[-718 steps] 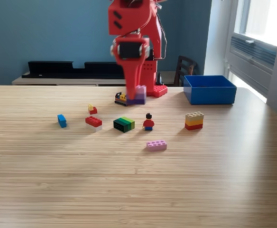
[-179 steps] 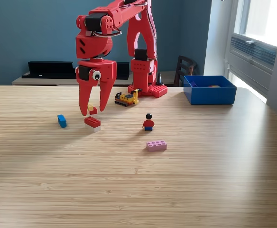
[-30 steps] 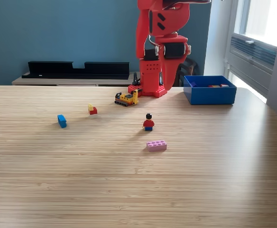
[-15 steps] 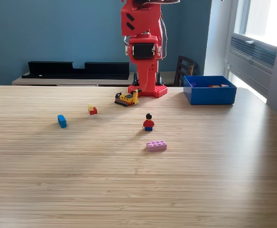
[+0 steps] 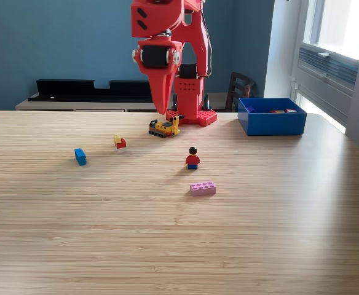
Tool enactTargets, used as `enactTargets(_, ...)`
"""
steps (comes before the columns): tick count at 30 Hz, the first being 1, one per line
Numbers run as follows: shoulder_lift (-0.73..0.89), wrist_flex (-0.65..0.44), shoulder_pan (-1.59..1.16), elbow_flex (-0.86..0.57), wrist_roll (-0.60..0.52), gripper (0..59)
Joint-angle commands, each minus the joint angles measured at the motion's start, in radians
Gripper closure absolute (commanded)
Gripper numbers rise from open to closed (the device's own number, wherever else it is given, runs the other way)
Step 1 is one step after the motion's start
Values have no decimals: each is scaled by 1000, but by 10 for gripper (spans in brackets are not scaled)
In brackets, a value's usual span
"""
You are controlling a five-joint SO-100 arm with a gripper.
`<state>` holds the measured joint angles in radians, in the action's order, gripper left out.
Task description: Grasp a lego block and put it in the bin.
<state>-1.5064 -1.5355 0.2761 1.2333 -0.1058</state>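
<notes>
The blue bin (image 5: 272, 121) stands at the back right of the table in the exterior view, with a few small pieces just visible inside. Loose lego on the table: a blue block (image 5: 80, 156), a small red and yellow block (image 5: 120, 142), a pink brick (image 5: 203, 188), a minifigure (image 5: 193, 158) and a yellow vehicle (image 5: 165, 128). My red gripper (image 5: 163, 110) points down at the back centre, just above and left of the yellow vehicle. Its jaws look closed into one wedge with nothing in them.
The arm's red base (image 5: 192, 114) stands behind the yellow vehicle. A dark chair (image 5: 240, 88) and a low black unit (image 5: 93, 89) lie beyond the table's far edge. The table's right edge runs just past the bin.
Over the last second the arm has shifted a little toward the exterior view's left, and the gripper now hangs at the same height over the yellow vehicle. The blocks on the table have not moved.
</notes>
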Motion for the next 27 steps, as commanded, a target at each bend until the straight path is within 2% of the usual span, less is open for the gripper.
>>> enactTargets(1, -14, 23, 155, -133, -77, 586)
enactTargets(6, -12, 83, 311, -109, -138, 586)
enactTargets(10, -12, 178, 402, -29, -146, 580)
enactTargets(12, -12, 222, 420, 20, -135, 470)
enactTargets(15, -12, 275, 423, 80, -120, 412)
enactTargets(27, 23, 330, 382, 193, -147, 400)
